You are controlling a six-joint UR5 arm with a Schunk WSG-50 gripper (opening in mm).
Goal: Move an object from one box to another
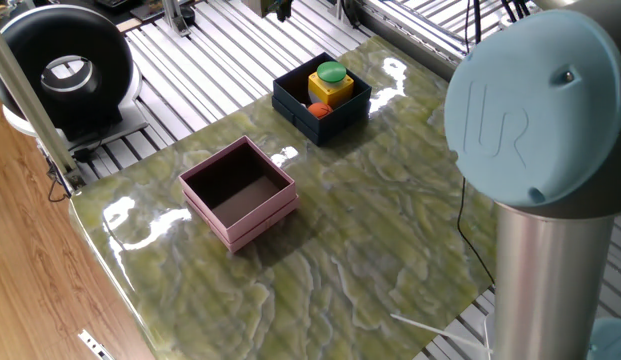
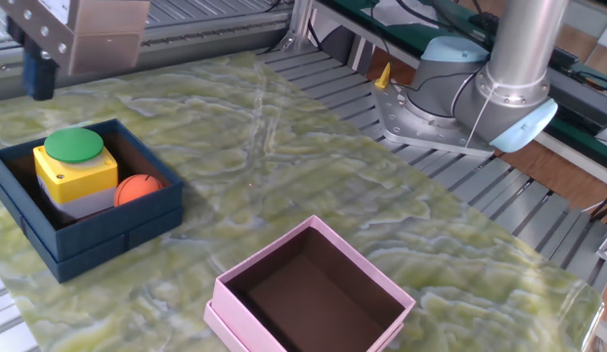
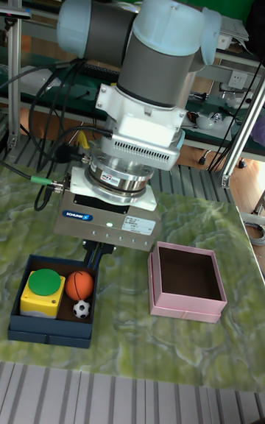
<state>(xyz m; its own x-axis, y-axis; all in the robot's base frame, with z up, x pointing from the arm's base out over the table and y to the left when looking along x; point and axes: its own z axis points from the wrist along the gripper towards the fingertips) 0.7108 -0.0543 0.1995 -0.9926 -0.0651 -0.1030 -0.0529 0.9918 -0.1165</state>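
— Gripper [image 2: 37, 76] state? It looks nearly closed; both dark fingers are seen close together above the small dark navy-blue square box [image 2: 137, 227].

— And the object?

— An orange ball [image 3: 79, 285] is seen inside it beside a yellow button block [image 3: 42, 294]: probably light, smooth and round, best pinched across its middle, then carried to the pale-pink square box [image 3: 185, 303] on the green marbled counter [image 2: 313, 166].

A navy box [image 2: 98, 235] at the left holds a yellow block with a green top [image 2: 74, 168] and an orange ball [image 2: 139, 189]. The gripper [image 2: 39, 73] hangs above its far-left corner. An empty pink box [image 2: 381, 293] sits near.
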